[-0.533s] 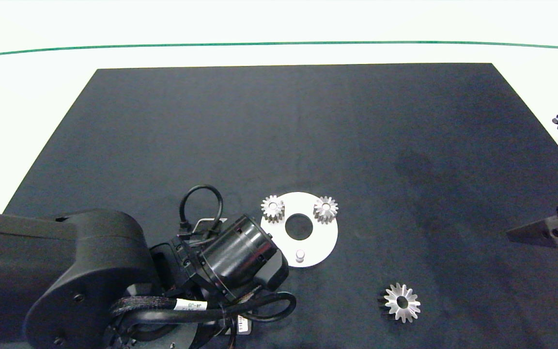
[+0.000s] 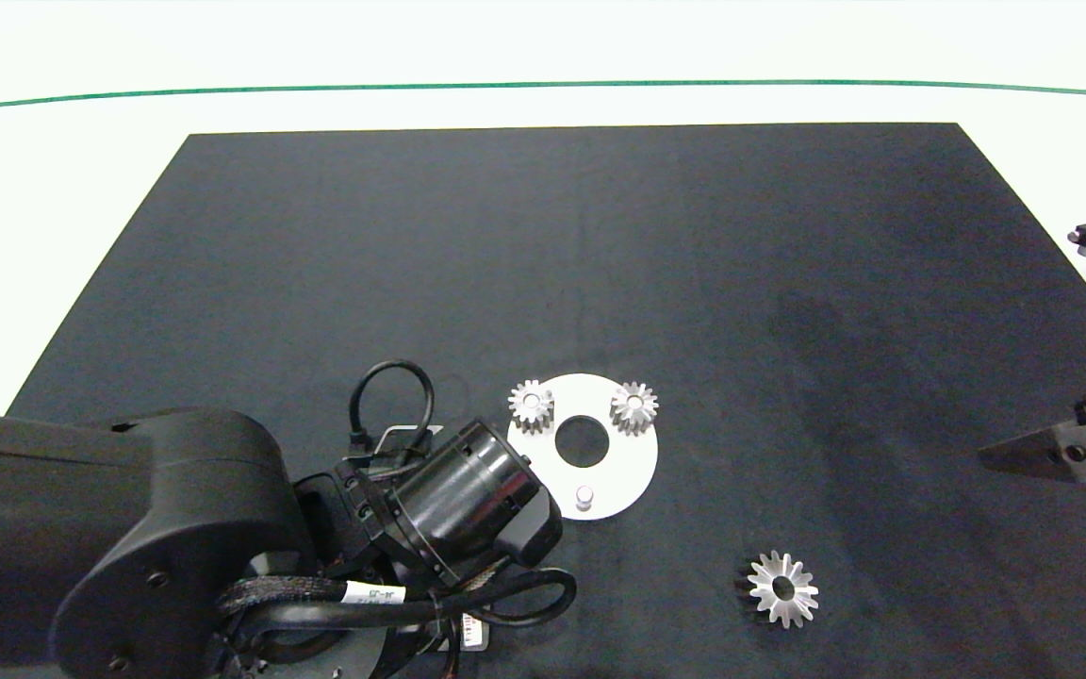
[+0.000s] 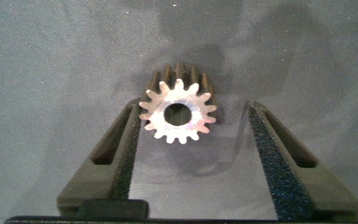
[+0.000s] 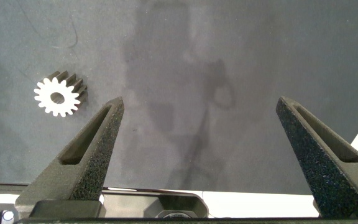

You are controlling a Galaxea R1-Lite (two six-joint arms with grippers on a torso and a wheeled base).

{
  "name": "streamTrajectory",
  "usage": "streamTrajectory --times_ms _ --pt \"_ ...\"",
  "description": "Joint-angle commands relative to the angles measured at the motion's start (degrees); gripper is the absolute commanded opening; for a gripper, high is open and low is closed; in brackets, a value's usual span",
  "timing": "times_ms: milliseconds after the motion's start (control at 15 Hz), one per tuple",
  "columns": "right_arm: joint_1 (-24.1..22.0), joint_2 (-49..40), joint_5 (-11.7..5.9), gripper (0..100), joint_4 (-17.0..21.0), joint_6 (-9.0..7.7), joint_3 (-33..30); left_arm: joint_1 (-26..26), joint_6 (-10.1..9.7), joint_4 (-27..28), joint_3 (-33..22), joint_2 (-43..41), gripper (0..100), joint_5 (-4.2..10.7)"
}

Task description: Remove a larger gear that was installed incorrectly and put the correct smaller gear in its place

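1. Grey foam-padded fingers of the left gripper stand spread apart, the small silver short-toothed smaller gear lying on the dark mat between their tips, touching one.
2. Just beyond the gripper lies a white round plate bearing two alike gears.
3. Further right, the shiny star-toothed larger gear lies on the mat.
4. The right gripper hangs wide open at the mat's right edge.

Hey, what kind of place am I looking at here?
Probably a robot test bench: a black mat on a white table, a white round plate with small silver gears, and a larger star-toothed silver gear lying apart.
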Motion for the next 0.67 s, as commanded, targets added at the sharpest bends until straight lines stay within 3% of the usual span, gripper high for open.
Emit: streamTrajectory --times_ms 67,133,667 --pt "0.03 -0.12 -0.15 100 0.29 0.01 0.08 0.01 -0.38 0.15 -0.02 0.65 60 1.43" --pt "0.03 -0.20 -0.15 100 0.29 -0.08 0.08 0.01 -0.47 0.15 -0.02 1.00 59 2.04" --pt "0.12 -0.38 -0.15 100 -0.59 -0.78 0.87 0.01 -0.38 0.24 0.16 1.09 42 2.66"
